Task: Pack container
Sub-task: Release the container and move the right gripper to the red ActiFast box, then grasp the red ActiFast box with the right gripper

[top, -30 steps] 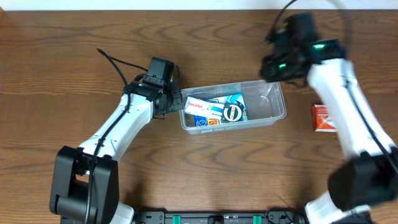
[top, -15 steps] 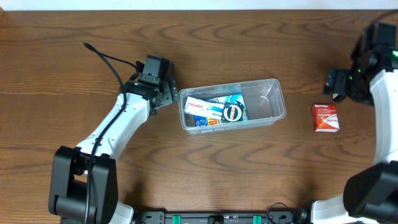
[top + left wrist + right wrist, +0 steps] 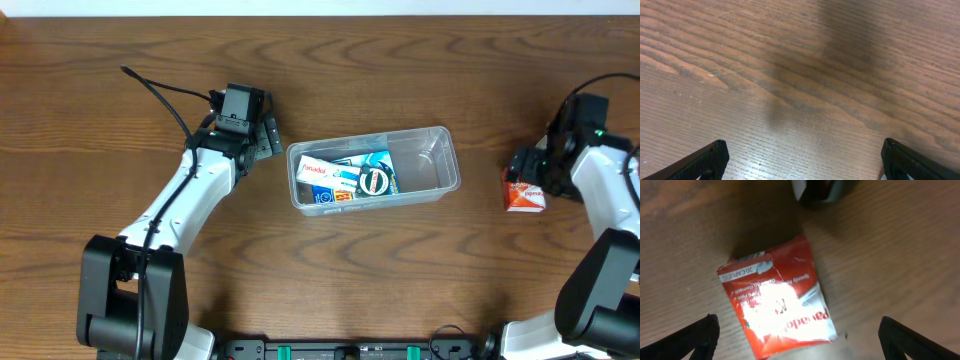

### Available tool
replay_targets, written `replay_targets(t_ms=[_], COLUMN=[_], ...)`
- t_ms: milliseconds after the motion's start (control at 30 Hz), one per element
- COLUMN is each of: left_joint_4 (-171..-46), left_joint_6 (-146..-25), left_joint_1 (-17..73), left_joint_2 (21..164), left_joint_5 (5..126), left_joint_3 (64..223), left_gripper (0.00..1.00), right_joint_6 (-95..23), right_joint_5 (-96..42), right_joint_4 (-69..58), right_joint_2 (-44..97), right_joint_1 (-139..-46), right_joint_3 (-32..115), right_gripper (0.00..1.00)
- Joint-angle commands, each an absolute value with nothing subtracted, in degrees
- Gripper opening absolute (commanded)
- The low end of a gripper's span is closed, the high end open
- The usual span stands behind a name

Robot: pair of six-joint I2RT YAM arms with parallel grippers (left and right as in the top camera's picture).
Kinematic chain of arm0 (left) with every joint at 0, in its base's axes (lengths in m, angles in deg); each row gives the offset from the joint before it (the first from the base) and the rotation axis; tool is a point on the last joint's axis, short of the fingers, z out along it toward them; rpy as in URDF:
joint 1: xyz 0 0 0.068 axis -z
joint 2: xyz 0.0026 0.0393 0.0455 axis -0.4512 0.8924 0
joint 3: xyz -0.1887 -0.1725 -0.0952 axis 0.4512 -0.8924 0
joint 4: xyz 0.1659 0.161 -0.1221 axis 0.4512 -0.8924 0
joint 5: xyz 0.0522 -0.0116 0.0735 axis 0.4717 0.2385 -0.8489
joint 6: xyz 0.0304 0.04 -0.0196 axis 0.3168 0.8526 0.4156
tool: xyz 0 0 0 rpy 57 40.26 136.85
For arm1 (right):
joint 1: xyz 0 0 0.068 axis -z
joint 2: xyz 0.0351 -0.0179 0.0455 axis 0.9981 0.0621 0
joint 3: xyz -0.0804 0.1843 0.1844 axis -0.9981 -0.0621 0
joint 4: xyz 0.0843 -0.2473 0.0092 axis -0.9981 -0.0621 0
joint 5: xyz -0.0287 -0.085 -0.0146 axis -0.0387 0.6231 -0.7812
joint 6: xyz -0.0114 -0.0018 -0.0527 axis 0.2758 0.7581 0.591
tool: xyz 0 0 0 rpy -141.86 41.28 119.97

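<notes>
Overhead: a second ago both my arms were at the container (image 3: 432,165), the left jaws pinched shut at its left end and the right jaws half closed over its right end. Now both have let go and pulled away. The left jaws sit spread just off the container's upper left corner, holding nothing. The right jaws have swung to the right edge of the frame and hang over the red box (image 3: 525,190), which lies on the tabletop (image 3: 320,280) well apart from the container. The container itself has not shifted. It lies mid-frame, with white and blue boxes (image 3: 328,178) in its left half and its right half bare. I judge the red box is the next thing to pack.

Left wrist: only bare tabletop (image 3: 800,90). My two jaw tips show at the bottom corners, wide apart, with nothing between them. The container is out of frame.

Right wrist: the red box (image 3: 777,297) lies flat and skewed at centre frame. My jaw tips stand fully apart at the lower corners, either side of it, not touching. No container here.
</notes>
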State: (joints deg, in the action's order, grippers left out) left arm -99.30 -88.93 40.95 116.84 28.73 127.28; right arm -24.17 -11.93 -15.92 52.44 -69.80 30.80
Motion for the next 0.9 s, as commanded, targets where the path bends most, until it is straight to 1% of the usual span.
replay_targets(t_ms=[0, 67, 233, 600, 700, 767, 833, 867], left_joint_4=[-100.1, -100.4, -100.7, -101.1, -101.1, -101.1, -101.1, -101.1], left_joint_6=[-89.0, -89.0, -89.0, -89.0, -89.0, -89.0, -89.0, -89.0], left_joint_1=[40.7, 40.7, 40.7, 40.7, 40.7, 40.7, 40.7, 40.7], left_joint_2=[116.6, 116.6, 116.6, 116.6, 116.6, 116.6, 116.6, 116.6], left_joint_5=[27.8, 27.8, 27.8, 27.8, 27.8, 27.8, 27.8, 27.8], left_joint_3=[127.1, 127.1, 127.1, 127.1, 127.1, 127.1, 127.1, 127.1], left_gripper=[0.98, 0.98, 0.98, 0.98, 0.98, 0.98, 0.98, 0.98], right_joint_6=[-20.6, -19.8, -14.1, -12.7, -12.6, -12.7, -13.0, -13.5], right_joint_5=[-13.1, -14.3, -23.2, -23.8, -26.3, -26.5, -25.3, -24.6], right_joint_4=[-12.3, -9.4, -4.0, 4.5, 4.8, 4.5, 4.3, 4.3], right_joint_2=[52.4, 52.4, 52.4, 52.4, 52.4, 52.4, 52.4, 52.4], right_joint_1=[-69.6, -69.6, -69.6, -69.6, -69.9, -70.4, -70.8, -70.9], right_joint_3=[28.0, 26.1, 22.2, 16.4, 16.4, 16.4, 16.4, 16.4], right_gripper=[0.99, 0.99, 0.99, 0.99, 0.9, 0.78, 0.61, 0.56])
